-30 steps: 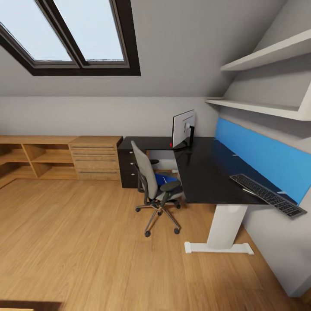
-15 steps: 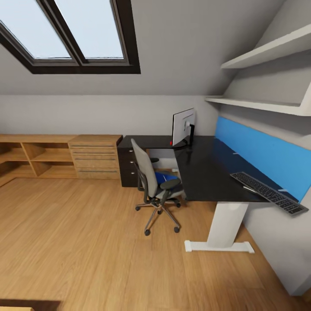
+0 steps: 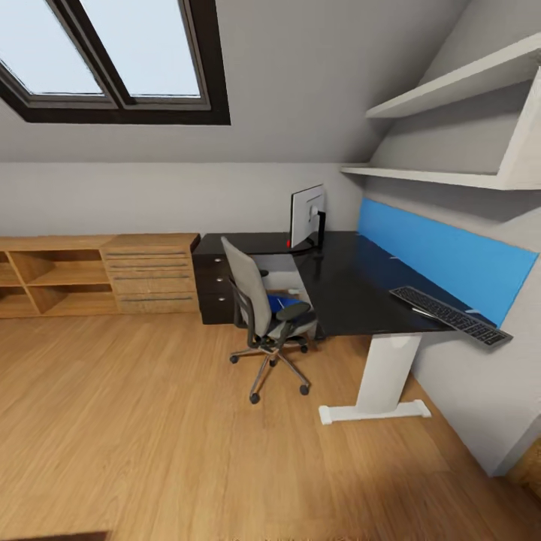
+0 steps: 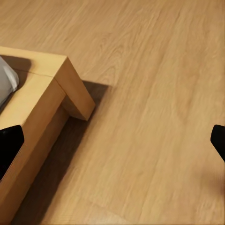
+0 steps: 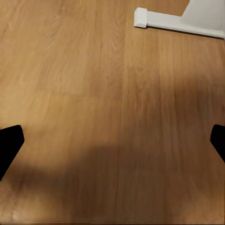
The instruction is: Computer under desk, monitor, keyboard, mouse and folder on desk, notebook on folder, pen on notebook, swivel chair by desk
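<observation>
Attic bedroom with a sloped grey ceiling and a big dark-framed skylight (image 3: 113, 60) letting in pale daylight. Warm wood plank floor (image 3: 150, 436) all over. Along the back wall there's a low oak shelf unit (image 3: 45, 282) and an oak chest of drawers (image 3: 150, 274) right beside it — next to that, a dark drawer cabinet (image 3: 214, 289). Two white wall shelves (image 3: 451, 90) sit on the right-hand wall. The left wrist view catches the corner of a light wood frame (image 4: 51, 93) on the floor.

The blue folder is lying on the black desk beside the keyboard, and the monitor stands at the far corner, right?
Not quite. In the head view the bright blue folder lies on the grey swivel chair's seat, not on the glossy black desk. The black keyboard and flat monitor are as you say.
</observation>
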Robot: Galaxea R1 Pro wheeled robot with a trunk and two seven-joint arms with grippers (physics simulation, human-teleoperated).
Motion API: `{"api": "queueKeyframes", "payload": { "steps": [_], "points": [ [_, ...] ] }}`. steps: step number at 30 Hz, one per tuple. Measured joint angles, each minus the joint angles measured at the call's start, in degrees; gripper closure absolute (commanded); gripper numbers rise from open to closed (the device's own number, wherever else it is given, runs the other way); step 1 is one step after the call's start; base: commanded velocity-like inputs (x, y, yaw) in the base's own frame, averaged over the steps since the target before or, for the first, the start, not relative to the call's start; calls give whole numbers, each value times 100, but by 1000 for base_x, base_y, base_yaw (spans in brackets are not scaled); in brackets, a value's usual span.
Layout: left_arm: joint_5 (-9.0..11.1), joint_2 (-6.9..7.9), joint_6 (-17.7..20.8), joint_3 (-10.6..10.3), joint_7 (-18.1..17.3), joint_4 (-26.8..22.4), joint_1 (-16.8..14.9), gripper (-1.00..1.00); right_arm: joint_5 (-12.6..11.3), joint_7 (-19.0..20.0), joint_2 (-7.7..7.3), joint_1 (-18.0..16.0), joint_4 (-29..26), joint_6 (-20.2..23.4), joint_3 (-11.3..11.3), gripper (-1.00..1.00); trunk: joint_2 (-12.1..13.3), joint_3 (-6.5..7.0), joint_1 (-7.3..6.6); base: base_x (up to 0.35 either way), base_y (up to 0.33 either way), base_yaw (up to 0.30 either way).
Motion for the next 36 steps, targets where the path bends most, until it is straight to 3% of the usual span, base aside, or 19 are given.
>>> {"api": "queueKeyframes", "payload": {
  "steps": [11, 36],
  "points": [
    [-12, -30, -16, 15, 13, 1, 0, -100, 0, 0, 2, -1, 2, 6, 0, -100, -442, -198, 241, -64, 267, -80],
    [-6, -51, -15, 16, 6, 1, 0, -100, 1, 0, -8, -2, 2, 2, 7, -100, -1445, -647, 790, -1, 12, -1]
  ]
}}
